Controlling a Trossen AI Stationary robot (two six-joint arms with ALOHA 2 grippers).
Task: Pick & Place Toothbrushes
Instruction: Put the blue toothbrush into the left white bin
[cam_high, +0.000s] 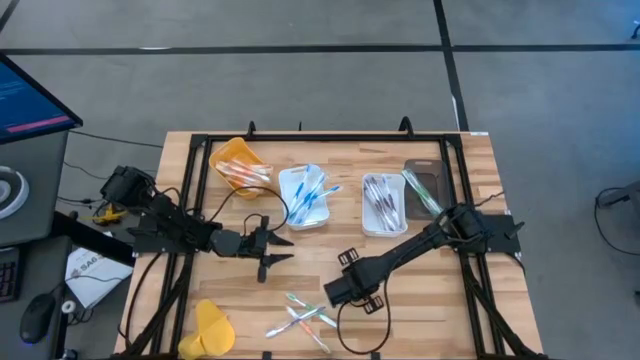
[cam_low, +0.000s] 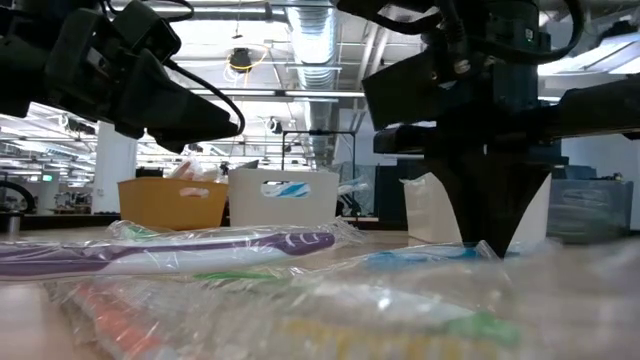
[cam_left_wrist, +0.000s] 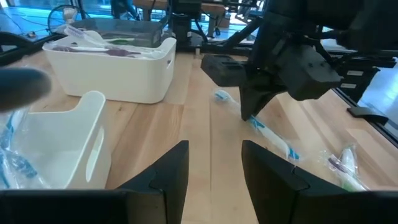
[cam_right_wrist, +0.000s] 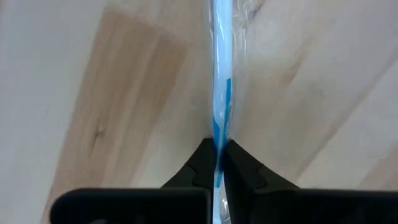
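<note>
Wrapped toothbrushes (cam_high: 305, 315) lie loose on the wooden table near its front edge. My right gripper (cam_high: 345, 290) points down just behind them, shut on a blue-and-white toothbrush (cam_left_wrist: 268, 132) in clear wrap. My left gripper (cam_high: 285, 250) hovers open at centre left, aimed level toward the right gripper (cam_left_wrist: 249, 115), with nothing between its fingers (cam_left_wrist: 168, 171). At the back, a white tray (cam_high: 305, 197) holds blue toothbrushes, a second white tray (cam_high: 383, 205) holds purple ones, and a yellow tray (cam_high: 240, 165) holds orange ones. My right gripper pinches the blue toothbrush's handle (cam_right_wrist: 219, 134) between its two fingertips, at the blue accent, off the middle. The fingers come from above, pointing down, and lie across the handle. The toothbrush sits about level, low over the table; whether it is clear of the wood I cannot tell.
A dark tray (cam_high: 425, 185) with a green toothbrush stands at the back right. A yellow object (cam_high: 210, 328) lies at the front left corner. A black frame (cam_high: 200, 140) borders the table. Bare wood shows between the two grippers.
</note>
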